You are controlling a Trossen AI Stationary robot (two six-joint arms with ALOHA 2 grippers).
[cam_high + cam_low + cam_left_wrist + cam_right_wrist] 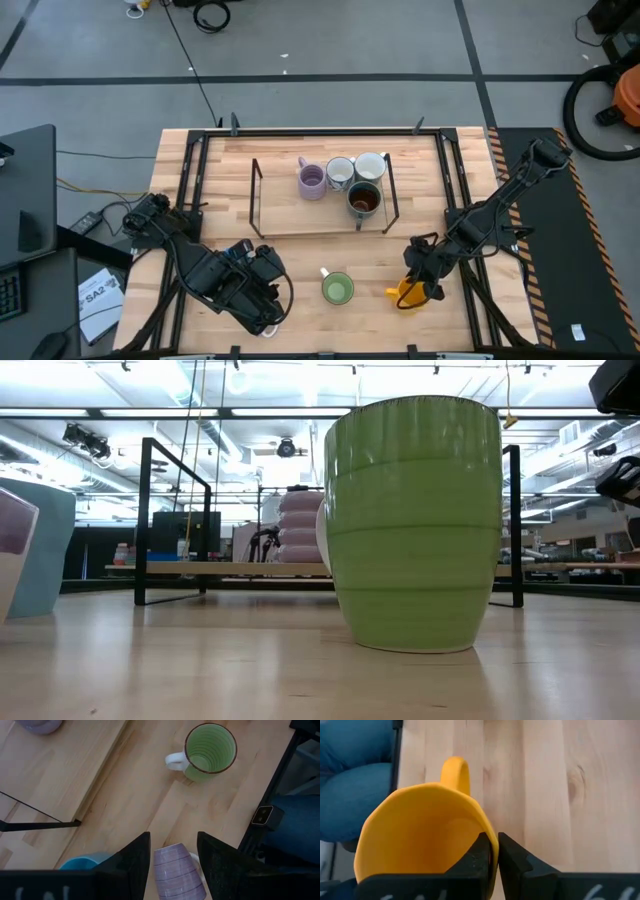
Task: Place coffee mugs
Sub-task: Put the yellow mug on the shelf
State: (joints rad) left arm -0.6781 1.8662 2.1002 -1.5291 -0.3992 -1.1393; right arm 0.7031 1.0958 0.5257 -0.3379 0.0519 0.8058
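Note:
My right gripper (420, 283) is shut on a yellow mug (408, 293) near the table's front right. My left gripper (265, 300) is open at the front left. Its fingers are spread at a lilac ribbed mug (177, 875), with a teal-blue mug (82, 862) beside it. A green mug (337, 288) stands upright on its base between the two arms and fills the low view (415, 525). On the low wooden shelf (290, 215) stand a lilac mug (312, 180), a blue-patterned white mug (340, 172), a pale mug (370, 165) and a dark glazed mug (363, 200). My left gripper: I cannot tell whether its fingers (132, 865) touch the lilac mug; a narrow gap shows on one side. My right gripper (495, 845) pinches the yellow mug's rim (492, 837) about a quarter turn round from the handle (456, 772), one finger inside the cup and one outside. The fingers slant down from above. Whether the mug's base is on the table does not show.
A black wire frame (256, 195) surrounds the shelf at the table's middle back. Black rails run along the table's left and right sides (190, 180). A person's blue-clad leg (290, 820) shows just beyond the table's edge.

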